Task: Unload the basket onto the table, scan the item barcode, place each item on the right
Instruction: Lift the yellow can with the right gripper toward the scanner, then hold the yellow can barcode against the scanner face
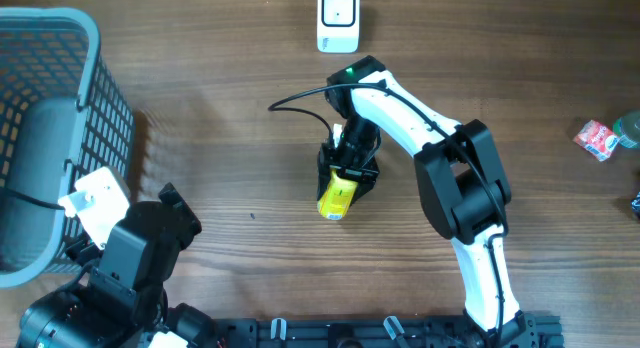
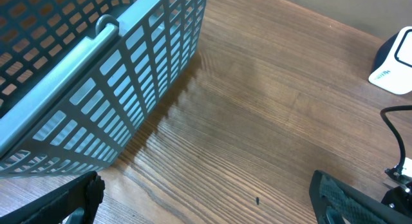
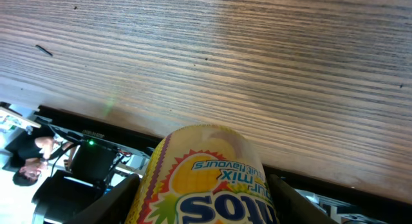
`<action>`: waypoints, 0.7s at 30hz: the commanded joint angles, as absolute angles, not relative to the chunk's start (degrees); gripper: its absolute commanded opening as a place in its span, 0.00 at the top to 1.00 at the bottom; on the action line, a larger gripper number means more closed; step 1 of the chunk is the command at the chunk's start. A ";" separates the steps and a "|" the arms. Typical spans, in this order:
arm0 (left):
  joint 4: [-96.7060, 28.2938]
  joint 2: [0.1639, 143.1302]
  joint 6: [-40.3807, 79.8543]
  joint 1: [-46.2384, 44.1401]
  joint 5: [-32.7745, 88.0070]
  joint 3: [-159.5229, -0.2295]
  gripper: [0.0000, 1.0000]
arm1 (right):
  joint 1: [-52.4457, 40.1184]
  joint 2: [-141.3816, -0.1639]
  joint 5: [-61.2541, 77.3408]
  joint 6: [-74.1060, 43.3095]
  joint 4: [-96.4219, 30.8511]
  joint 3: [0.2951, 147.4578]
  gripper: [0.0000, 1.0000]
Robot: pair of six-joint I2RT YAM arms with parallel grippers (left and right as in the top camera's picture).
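The item is a yellow candy tub (image 1: 337, 199) with fruit-mix lettering, held above the middle of the table. My right gripper (image 1: 347, 178) is shut on it; in the right wrist view the tub (image 3: 206, 179) fills the space between both dark fingers. A white barcode scanner (image 1: 338, 19) stands at the table's far edge, well beyond the tub, and shows at the right edge of the left wrist view as the scanner (image 2: 394, 62). My left gripper (image 2: 206, 205) hangs open over bare wood at the near left, holding nothing. No barcode is visible on the tub.
A blue-grey mesh basket (image 1: 45, 138) stands at the left edge, close to my left arm. A small red packet (image 1: 597, 139) lies at the far right beside a greenish object. A black cable (image 1: 300, 103) curves near the right arm.
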State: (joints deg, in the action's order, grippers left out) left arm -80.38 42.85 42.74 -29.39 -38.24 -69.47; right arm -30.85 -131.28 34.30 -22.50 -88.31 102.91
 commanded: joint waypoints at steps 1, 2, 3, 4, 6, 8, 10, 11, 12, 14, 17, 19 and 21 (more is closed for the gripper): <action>-80.44 42.76 42.89 -29.06 -38.39 -69.12 0.00 | -30.89 -132.20 36.12 -22.61 -89.14 104.16 0.59; -80.44 42.76 42.89 -29.06 -38.39 -69.12 0.00 | -30.89 -132.20 36.14 -22.61 -89.30 104.16 0.58; -80.44 42.76 42.89 -29.06 -38.41 -69.12 0.00 | -30.89 -132.20 36.12 -22.57 -89.21 104.16 0.59; -80.44 42.76 42.89 -29.06 -38.39 -69.12 0.00 | -30.89 -132.20 36.12 -22.52 -88.95 104.16 0.59; -80.44 42.76 42.89 -29.06 -38.09 -69.12 0.00 | -30.89 -132.20 35.99 -21.65 -86.17 104.16 0.59; -80.47 42.76 42.89 -29.06 -37.32 -69.12 0.00 | -30.89 -132.20 34.22 -20.51 -79.57 104.16 0.59; -80.44 42.76 42.89 -29.06 -37.15 -69.12 0.00 | -30.89 -132.20 31.42 -20.78 -73.76 104.16 0.59; -80.44 42.76 42.89 -29.06 -37.15 -69.12 0.00 | -30.89 -132.20 29.89 -21.23 -71.46 104.16 0.59; -80.42 42.76 42.89 -29.06 -37.15 -69.12 0.00 | -30.87 -132.20 28.49 -21.17 -68.18 104.16 0.59; -80.44 42.76 42.89 -29.06 -37.12 -69.12 0.00 | -30.65 -132.20 26.44 -21.08 -64.01 104.73 0.59; -80.42 42.76 42.89 -29.06 -37.12 -69.12 0.00 | -29.63 -132.20 21.52 -20.93 -59.05 107.24 0.61; -80.42 42.76 42.92 -29.06 -37.12 -69.12 0.00 | -28.77 -132.20 17.87 -20.86 -56.84 109.78 0.61; -80.42 42.76 42.92 -29.06 -37.12 -69.12 0.00 | -27.94 -132.20 15.51 -19.14 -54.83 112.55 0.61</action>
